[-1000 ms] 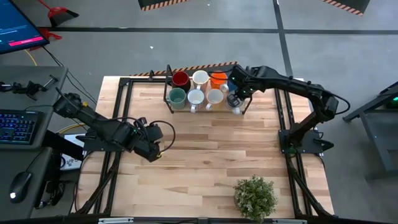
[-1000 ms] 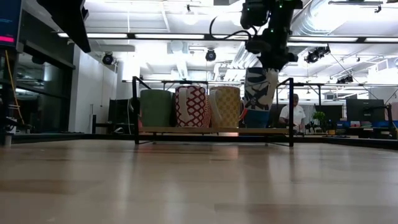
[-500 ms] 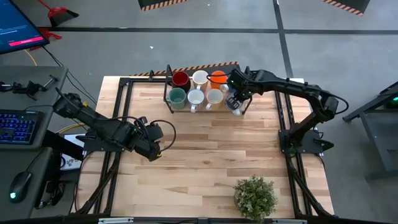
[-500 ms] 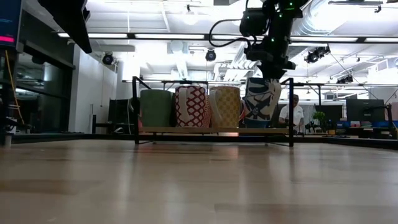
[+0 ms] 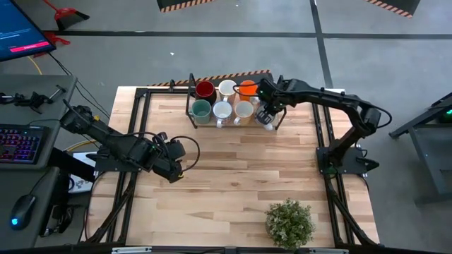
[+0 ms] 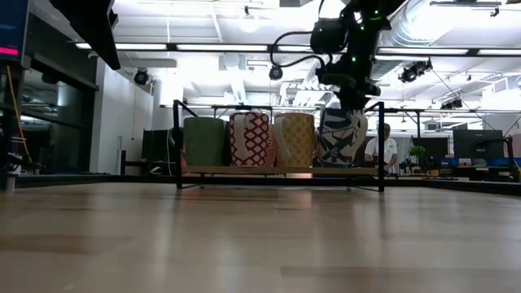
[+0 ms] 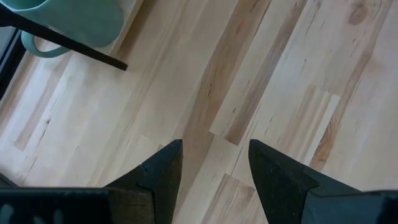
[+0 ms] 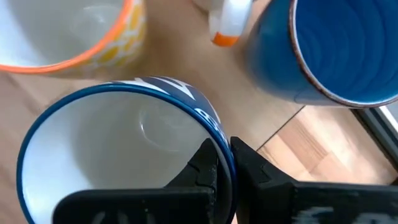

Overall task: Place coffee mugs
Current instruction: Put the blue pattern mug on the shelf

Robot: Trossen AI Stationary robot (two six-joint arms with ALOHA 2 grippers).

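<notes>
At the far edge of the wooden table (image 5: 240, 176), a black-framed rack (image 5: 189, 106) with a wooden shelf holds the coffee mugs in two rows, and the last slot at its right end is being filled. The right arm reaches over that end, and the right gripper (image 8: 225, 163) has its fingers pressed together on the rim of a white mug with a blue pattern (image 6: 340, 140), one finger inside and one outside. From table height this mug looks level with its neighbours and seems to rest on or just above the shelf, though contact cannot be confirmed. The step in hand appears to be setting it down; the next move would call for a clean release and a straight lift clear of the blue mug (image 8: 336, 50) just beside it.

Across the rack, the dark red mug (image 5: 205, 89), a white mug (image 5: 227, 88) and the orange mug (image 5: 248, 89) form the back row, with the teal green mug (image 5: 201, 109) and two more pale ones in front. Every mug whose inside shows is empty.

Nearer the left side, the left gripper (image 7: 211, 163) waits over bare wood, fingers spread and holding nothing. A green potted plant (image 5: 289, 222) stands at the near edge.
</notes>
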